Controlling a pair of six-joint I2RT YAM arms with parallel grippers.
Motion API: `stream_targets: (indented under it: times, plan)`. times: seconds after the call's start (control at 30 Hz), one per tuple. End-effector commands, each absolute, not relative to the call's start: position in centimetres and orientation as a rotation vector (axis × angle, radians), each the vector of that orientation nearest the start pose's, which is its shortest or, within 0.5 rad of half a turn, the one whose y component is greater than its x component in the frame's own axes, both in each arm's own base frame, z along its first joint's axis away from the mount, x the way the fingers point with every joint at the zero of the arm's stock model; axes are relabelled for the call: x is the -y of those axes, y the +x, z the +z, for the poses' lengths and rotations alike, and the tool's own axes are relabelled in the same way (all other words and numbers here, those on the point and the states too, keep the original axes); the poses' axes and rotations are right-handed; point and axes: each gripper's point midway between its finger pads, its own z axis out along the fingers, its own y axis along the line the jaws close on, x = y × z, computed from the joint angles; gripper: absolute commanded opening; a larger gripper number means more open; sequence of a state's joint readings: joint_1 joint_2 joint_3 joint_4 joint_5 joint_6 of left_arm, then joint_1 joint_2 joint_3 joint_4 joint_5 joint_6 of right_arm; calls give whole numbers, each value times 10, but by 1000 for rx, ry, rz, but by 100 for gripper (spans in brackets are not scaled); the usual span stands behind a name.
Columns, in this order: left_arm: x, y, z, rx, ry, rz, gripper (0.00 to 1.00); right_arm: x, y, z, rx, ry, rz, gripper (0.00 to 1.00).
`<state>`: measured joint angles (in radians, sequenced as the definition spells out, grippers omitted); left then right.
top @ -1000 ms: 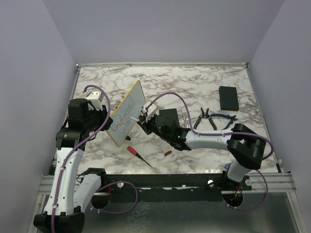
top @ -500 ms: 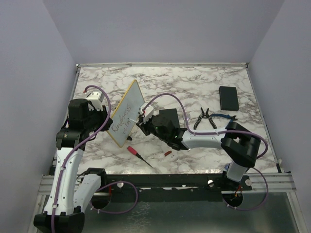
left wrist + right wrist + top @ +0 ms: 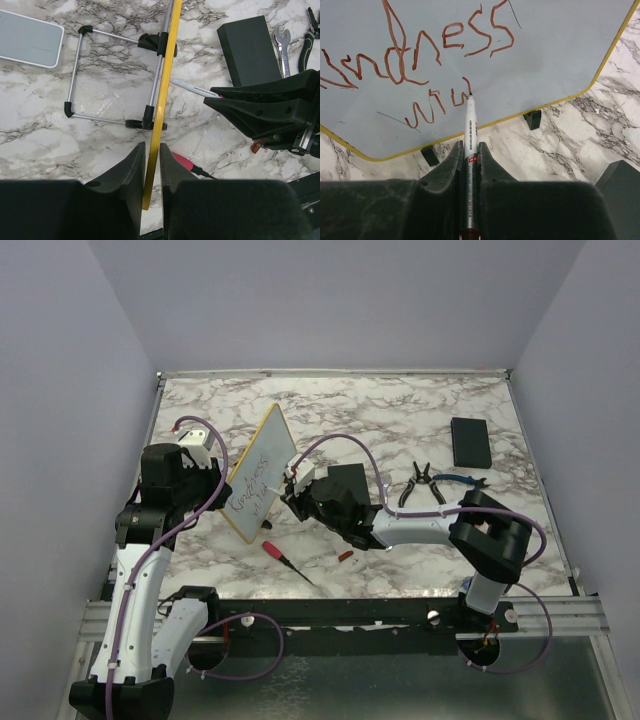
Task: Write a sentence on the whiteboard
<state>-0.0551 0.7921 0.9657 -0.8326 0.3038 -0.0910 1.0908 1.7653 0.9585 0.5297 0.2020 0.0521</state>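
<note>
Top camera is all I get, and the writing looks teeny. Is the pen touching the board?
Observer: Yes. On the right wrist view the pen in the right end effector has its tip on the whiteboard, ending the second line of the sentence.
Operator: What colour is the ink?
Observer: Reddish brown, not black.
Operator: Is anything holding the board?
Observer: The left end effector pinches its yellow edge, seen on the left wrist view.
</note>
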Motion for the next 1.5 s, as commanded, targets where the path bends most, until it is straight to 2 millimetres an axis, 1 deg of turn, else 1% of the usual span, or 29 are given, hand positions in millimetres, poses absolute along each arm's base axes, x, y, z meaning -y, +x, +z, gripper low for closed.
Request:
stream_targets:
  times: [0.0,0.2,0.47,0.57,0.77,0.9,1.13,1.47]
  plan:
    - [76,221,220,-2231,167,-454,18,-436,265,113,-1734,-817,596,1]
    - [76,220,220,-2229,168,-456,18,-431,265,102,-1762,-811,579,1]
    - [75,220,221,-2226,166,-454,17,-429,271,104,-1765,-789,543,1]
    - [75,220,221,-2227,166,-453,17,-428,273,110,-1756,-774,540,1]
    - [76,220,220,-2228,167,-454,17,-421,271,132,-1711,-743,554,1]
    - [76,220,221,-2227,169,-454,16,-423,269,142,-1688,-754,576,1]
    - [76,220,221,-2226,169,-455,15,-430,271,141,-1678,-768,580,1]
    - [76,220,221,-2226,172,-459,14,-435,278,140,-1676,-768,577,1]
